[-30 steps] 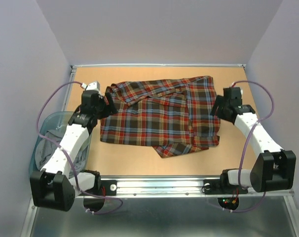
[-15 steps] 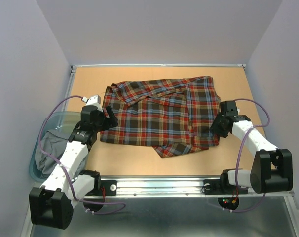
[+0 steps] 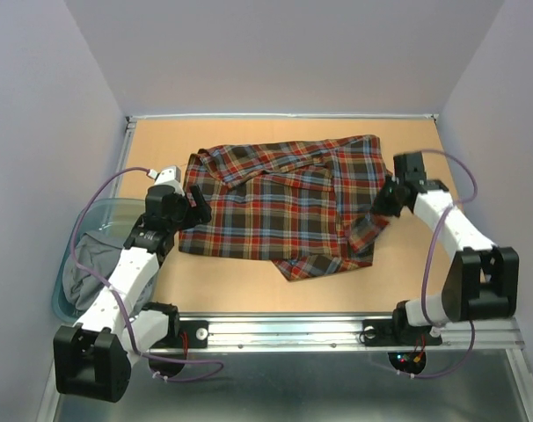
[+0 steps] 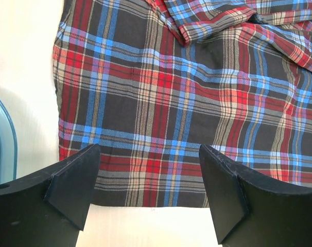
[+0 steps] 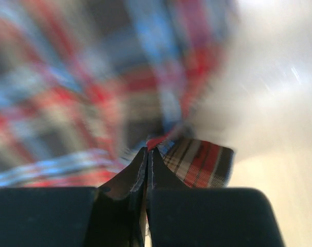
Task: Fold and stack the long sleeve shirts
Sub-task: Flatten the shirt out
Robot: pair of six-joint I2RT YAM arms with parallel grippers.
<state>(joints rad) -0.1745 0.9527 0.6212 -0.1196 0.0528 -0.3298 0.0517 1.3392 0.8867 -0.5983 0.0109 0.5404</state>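
Note:
A long sleeve shirt [image 3: 280, 198] in red, brown and blue plaid lies partly folded in the middle of the table. My right gripper [image 3: 383, 199] is shut on its right edge, and the pinched cloth [image 5: 202, 164] sticks out just past the closed tips of my right gripper [image 5: 148, 150]. That view is blurred by motion. The shirt's lower right corner is raised and drawn inward. My left gripper [image 3: 197, 204] stands open at the shirt's left side. In the left wrist view the left gripper [image 4: 150, 150] hovers over the shirt's [image 4: 176, 103] near hem, holding nothing.
A clear blue bin [image 3: 104, 204] sits off the table's left edge with grey cloth [image 3: 89, 264] inside; its rim [image 4: 6, 134] shows in the left wrist view. A metal rail [image 3: 284, 330] runs along the near edge. Purple walls enclose the table.
The right gripper closed on the shirt's right edge and moved back and up, pulling the lower right corner inward. The left gripper moved slightly toward the near left hem, still open.

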